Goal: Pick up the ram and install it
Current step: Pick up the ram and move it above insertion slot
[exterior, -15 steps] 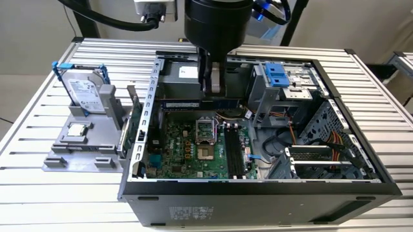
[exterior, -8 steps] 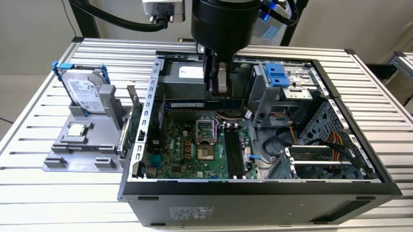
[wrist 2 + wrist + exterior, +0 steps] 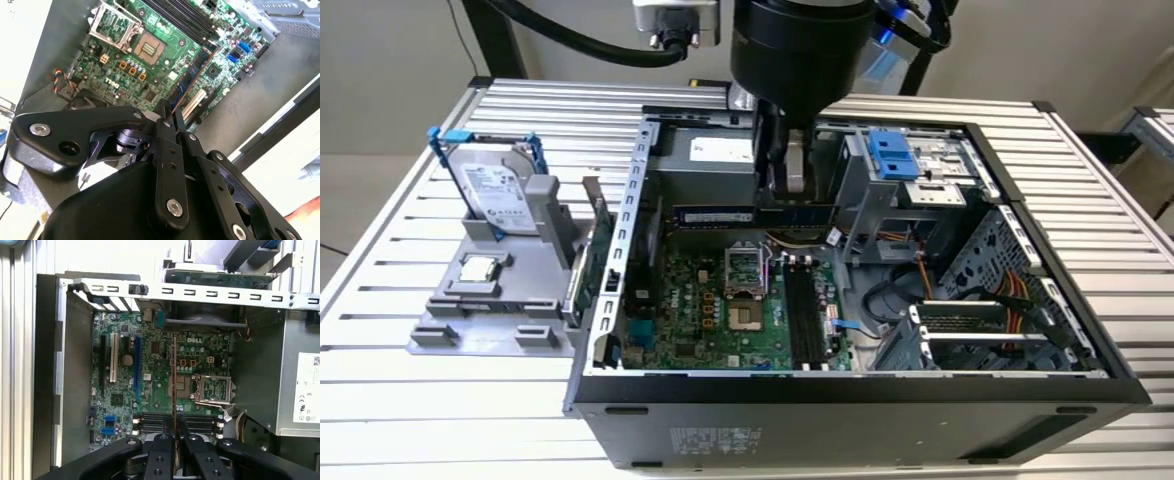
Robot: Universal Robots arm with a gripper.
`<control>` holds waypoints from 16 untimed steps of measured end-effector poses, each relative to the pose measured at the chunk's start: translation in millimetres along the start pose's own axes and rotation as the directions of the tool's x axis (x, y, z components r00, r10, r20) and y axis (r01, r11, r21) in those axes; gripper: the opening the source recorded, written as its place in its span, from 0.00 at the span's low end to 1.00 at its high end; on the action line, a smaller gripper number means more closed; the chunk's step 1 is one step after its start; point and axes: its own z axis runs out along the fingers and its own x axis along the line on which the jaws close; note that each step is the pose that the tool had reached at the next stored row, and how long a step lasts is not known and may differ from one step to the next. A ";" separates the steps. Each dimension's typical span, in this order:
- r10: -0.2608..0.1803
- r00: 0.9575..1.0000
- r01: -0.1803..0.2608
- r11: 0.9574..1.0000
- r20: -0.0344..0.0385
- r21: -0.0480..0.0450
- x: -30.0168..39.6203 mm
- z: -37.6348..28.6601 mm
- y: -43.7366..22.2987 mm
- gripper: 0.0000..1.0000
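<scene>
My gripper [image 3: 790, 198] hangs inside the open computer case [image 3: 854, 395], above the motherboard [image 3: 707, 310]. It is shut on the ram [image 3: 715, 216], a long dark blue-green stick held level and on edge, well above the board. The black memory slots [image 3: 803, 312] lie below it, beside the processor socket [image 3: 744, 290]. In the first wrist view the ram [image 3: 174, 375] shows edge-on as a thin line running out from my gripper [image 3: 175, 440] over the slots [image 3: 155, 422]. In the second wrist view the ram [image 3: 192, 75] juts from my gripper [image 3: 167, 114] towards the slots [image 3: 182, 20].
A grey stand [image 3: 487, 310] at the exterior view's left holds a hard drive [image 3: 500, 190], a silver processor chip [image 3: 480, 268] and an upright green card [image 3: 594, 235]. Inside the case are a drive cage with blue tabs [image 3: 901, 155], the power supply [image 3: 707, 150] and loose cables [image 3: 994, 295].
</scene>
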 end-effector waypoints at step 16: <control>0.000 1.000 0.000 1.000 0.000 0.000 0.4 -0.3 -16.9 0.00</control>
